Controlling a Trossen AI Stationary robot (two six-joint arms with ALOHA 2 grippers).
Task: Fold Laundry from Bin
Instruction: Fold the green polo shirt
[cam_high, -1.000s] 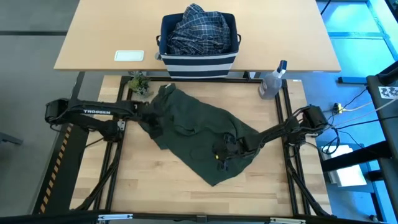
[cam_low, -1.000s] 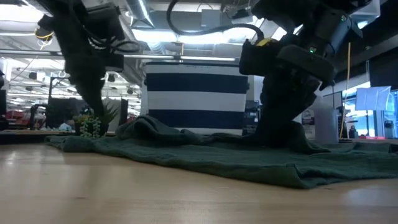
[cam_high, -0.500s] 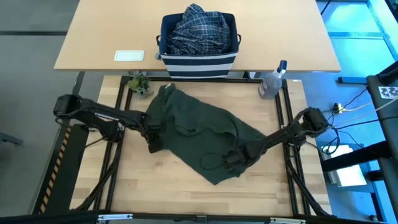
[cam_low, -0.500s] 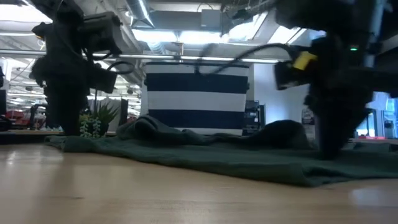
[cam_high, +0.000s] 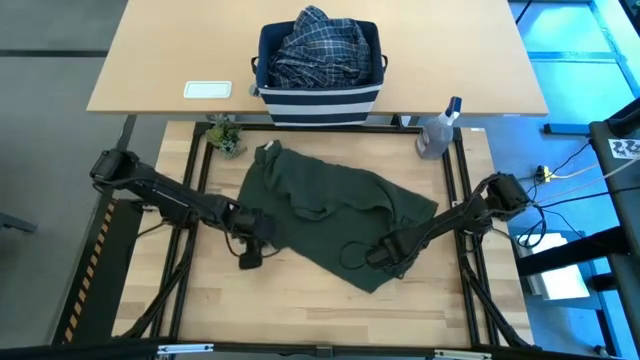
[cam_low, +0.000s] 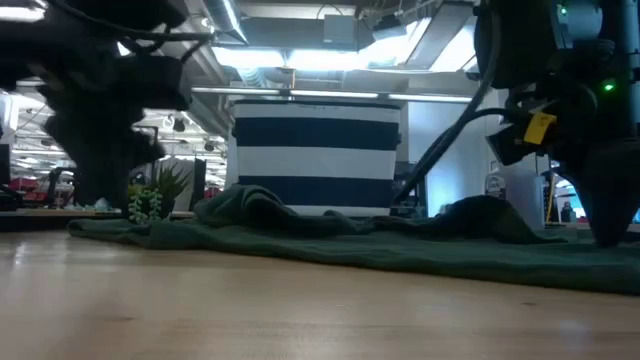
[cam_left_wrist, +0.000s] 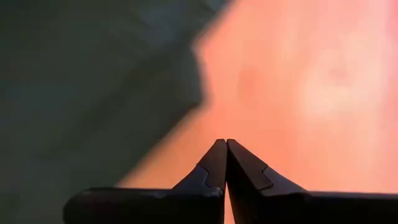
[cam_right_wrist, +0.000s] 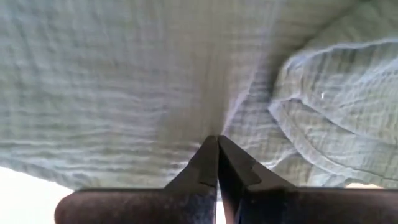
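Observation:
A dark olive-green garment (cam_high: 320, 215) lies spread on the wooden table in front of the striped bin (cam_high: 318, 90). A plaid shirt (cam_high: 320, 45) is heaped in the bin. My left gripper (cam_high: 248, 258) is shut, with its tips (cam_left_wrist: 225, 144) over bare wood just off the garment's near-left edge (cam_left_wrist: 186, 106). Whether they touch the wood, I cannot tell. My right gripper (cam_high: 382, 256) is shut and points steeply down onto the garment's near-right part (cam_right_wrist: 155, 74). My right gripper meets the olive garment with its shut fingertips (cam_right_wrist: 214, 149) from above, near the near-right corner. Creases in the cloth (cam_right_wrist: 217, 121) run up to the tips. Whether a fold is caught between the fingers, I cannot tell. The garment lies rumpled on the table, its far part in raised folds.
A clear spray bottle (cam_high: 437, 135) stands at the table's far right corner and a small plant (cam_high: 225, 135) at the far left. A white flat object (cam_high: 208, 89) lies on the far table beside the bin. Bare wood (cam_high: 300, 310) runs along the near edge.
My left gripper has slid toward the near edge, off the garment's left part onto bare wood. My right gripper has moved toward the right edge and tipped steeply downward. The garment's near-right part has shifted right with it and lies more spread out.

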